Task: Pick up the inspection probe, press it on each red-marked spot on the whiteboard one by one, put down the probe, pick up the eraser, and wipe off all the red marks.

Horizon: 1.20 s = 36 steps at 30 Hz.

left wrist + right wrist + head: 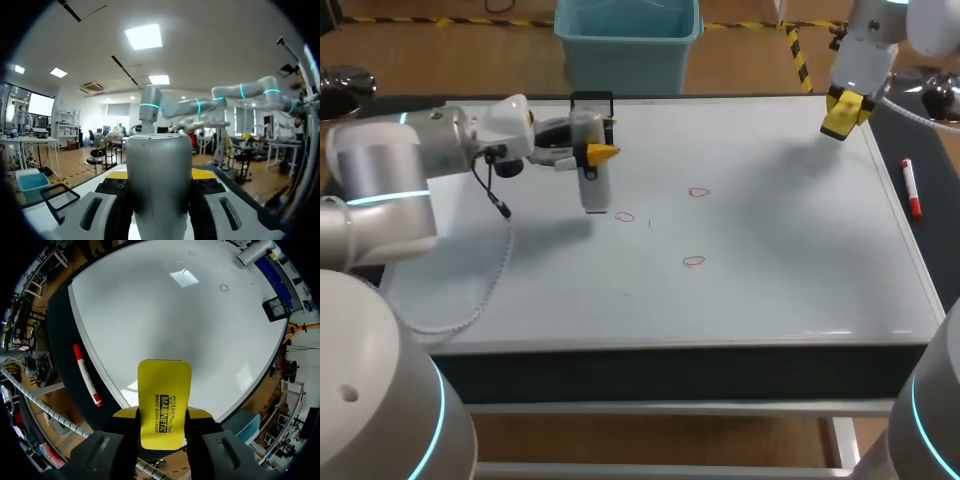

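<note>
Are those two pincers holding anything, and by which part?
Yes. The left pincer clamps the probe near its upper end. The right pincer clamps the eraser by its long edges.

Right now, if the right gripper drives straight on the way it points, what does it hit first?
Likely bare whiteboard: the right gripper, shut on the eraser, points down at it, short of the nearest red mark. Depth unclear.

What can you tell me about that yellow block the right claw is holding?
The eraser is a flat yellow slab with rounded corners, plastic-looking, with black print on its face. The right claw clamps its sides between two fingers, holding it in the air above the far right corner of the whiteboard; nothing else touches it.
</note>
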### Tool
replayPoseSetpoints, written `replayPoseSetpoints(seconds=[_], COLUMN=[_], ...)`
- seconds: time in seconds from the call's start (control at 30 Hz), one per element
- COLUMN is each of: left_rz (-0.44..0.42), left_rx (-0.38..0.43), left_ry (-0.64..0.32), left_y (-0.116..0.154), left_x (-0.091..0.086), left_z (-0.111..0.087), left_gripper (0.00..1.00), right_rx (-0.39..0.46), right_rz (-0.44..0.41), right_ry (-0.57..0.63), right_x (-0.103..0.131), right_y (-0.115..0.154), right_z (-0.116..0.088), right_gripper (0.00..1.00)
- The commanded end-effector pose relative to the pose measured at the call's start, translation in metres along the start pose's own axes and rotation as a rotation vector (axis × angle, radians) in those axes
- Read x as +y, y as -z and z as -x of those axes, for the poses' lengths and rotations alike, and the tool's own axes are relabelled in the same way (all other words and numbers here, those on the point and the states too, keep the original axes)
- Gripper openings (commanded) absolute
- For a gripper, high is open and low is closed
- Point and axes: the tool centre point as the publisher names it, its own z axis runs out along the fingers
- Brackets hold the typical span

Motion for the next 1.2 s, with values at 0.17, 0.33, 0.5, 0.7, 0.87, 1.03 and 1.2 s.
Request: replayPoseSetpoints(seconds=[0.17,0.33,0.5,0.7,0.87,1.03,1.2], left_rz=[-0.011,-0.018,-0.019,-0.016,-0.011,-0.011,-0.023], left_rx=[0.027,0.041,0.058,0.075,0.08,0.086,0.1], left_ry=[0.002,0.0,-0.002,-0.002,0.004,0.003,-0.02], left_y=[-0.009,-0.015,-0.025,-0.034,-0.036,-0.038,-0.039], left_x=[0.011,0.016,0.024,0.029,0.033,0.036,0.037], left_z=[0.006,0.005,0.008,0.009,0.009,0.009,0.007], left_gripper=[0.0,0.0,0.0,0.0,0.0,0.0,0.0], right_rx=[0.003,0.003,0.003,0.003,0.003,0.003,0.003], right_rz=[0.0,0.0,0.0,0.0,0.0,0.0,0.0], right_ry=[0.002,0.002,0.002,0.002,0.002,0.002,0.002], right_x=[-0.001,-0.001,-0.001,-0.001,-0.001,-0.001,-0.001], right_y=[0.002,0.002,0.002,0.002,0.002,0.002,0.002], right_z=[-0.001,-0.001,-0.001,-0.001,-0.001,-0.001,-0.001], right_gripper=[0.0,0.0,0.0,0.0,0.0,0.0,0.0])
